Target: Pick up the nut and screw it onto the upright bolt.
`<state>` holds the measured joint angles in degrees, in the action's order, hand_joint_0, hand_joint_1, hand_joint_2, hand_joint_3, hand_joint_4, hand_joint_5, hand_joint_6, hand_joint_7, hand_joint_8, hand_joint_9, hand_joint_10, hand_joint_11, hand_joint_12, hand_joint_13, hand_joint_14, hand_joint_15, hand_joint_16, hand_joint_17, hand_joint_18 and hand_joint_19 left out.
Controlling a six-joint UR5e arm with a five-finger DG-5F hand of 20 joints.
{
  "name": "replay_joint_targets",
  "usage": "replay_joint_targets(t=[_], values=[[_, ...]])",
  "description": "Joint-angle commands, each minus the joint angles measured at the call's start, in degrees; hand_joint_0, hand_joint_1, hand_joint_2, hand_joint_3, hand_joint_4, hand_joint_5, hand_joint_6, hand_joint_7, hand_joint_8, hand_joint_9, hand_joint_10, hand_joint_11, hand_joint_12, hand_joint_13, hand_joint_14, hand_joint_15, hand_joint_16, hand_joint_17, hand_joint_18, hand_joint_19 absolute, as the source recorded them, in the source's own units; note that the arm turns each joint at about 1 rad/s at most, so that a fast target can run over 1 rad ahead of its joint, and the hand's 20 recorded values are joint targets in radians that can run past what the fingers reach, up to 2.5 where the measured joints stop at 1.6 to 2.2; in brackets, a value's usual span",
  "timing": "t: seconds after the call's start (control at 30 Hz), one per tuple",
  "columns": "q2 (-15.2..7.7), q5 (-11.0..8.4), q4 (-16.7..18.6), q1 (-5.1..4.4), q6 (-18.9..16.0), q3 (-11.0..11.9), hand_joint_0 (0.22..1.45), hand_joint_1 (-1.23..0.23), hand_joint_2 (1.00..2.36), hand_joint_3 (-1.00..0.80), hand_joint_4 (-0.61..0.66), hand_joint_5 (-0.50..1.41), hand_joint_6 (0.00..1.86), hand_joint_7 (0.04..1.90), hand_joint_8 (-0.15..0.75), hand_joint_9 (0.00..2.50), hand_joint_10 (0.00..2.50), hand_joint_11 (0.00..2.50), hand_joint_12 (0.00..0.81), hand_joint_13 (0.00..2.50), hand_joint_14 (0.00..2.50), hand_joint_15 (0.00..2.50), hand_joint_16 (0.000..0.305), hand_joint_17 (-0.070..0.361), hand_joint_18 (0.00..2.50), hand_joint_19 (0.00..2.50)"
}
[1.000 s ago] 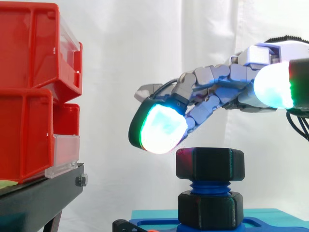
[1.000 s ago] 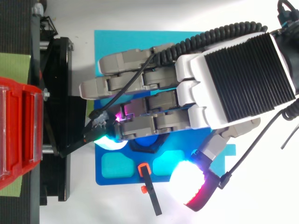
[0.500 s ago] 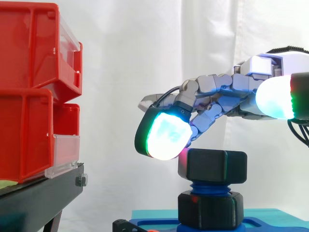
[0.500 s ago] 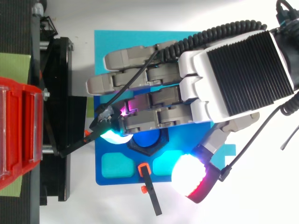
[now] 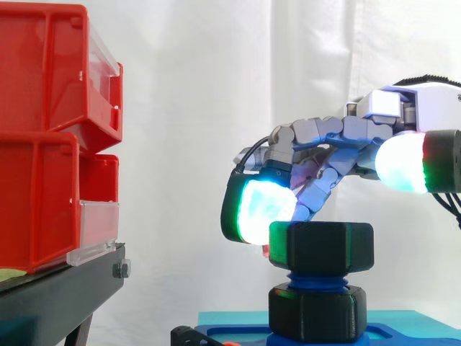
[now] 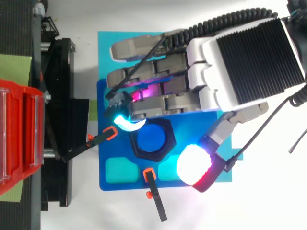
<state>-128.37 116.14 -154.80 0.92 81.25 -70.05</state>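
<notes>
Nut sitting on the bolt, screwing-down likely unfinished

The hand [image 6: 249,62] is hovering loosely spread, gripping nothing, one fingertip [image 5: 261,209] touching the black nut [image 5: 321,247], which is riding high on the blue bolt [image 6: 152,139].

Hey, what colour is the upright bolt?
Blue; the upright threaded plastic bolt shows best in the side view.

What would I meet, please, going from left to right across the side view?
Red bins → the hand leading with its cyan fingertip → black nut → thumb's glowing pad.
</notes>
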Motion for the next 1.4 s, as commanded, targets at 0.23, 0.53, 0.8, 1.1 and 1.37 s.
replay_joint_targets(t=[0.23,0.53,0.8,1.1,1.37], values=[[-0.04,1.29,0.29,1.45,0.05,0.00,0.55,-0.21,1.00,-0.50,0.07,0.05,0.63,1.29,0.240,1.14,0.00,0.00,0.178,0.75,0.00,0.00,0.010,0.021,0.30,0.00],[0.05,2.87,0.29,2.86,0.32,0.00,0.54,-0.21,1.00,-0.50,0.07,0.07,0.64,1.27,0.202,1.39,0.00,0.00,0.135,0.85,0.00,0.00,0.005,0.011,0.44,0.00],[0.05,3.75,1.79,3.65,0.23,0.35,0.53,-0.18,1.00,-0.50,0.19,0.03,0.50,1.35,0.242,1.26,0.00,0.00,0.190,0.71,0.00,0.00,0.012,0.027,0.27,0.00],[0.05,4.27,0.38,3.56,0.14,2.90,0.51,-0.16,1.00,-0.50,0.23,-0.07,0.50,0.83,0.229,1.05,0.00,0.00,0.239,0.56,0.00,0.00,0.020,0.044,0.13,0.00],[0.05,3.48,0.64,2.24,-0.03,2.90,0.50,-0.12,1.00,-0.50,0.20,-0.10,0.50,0.66,0.198,0.76,0.00,0.00,0.276,0.35,0.00,0.00,0.028,0.063,0.00,0.00]])
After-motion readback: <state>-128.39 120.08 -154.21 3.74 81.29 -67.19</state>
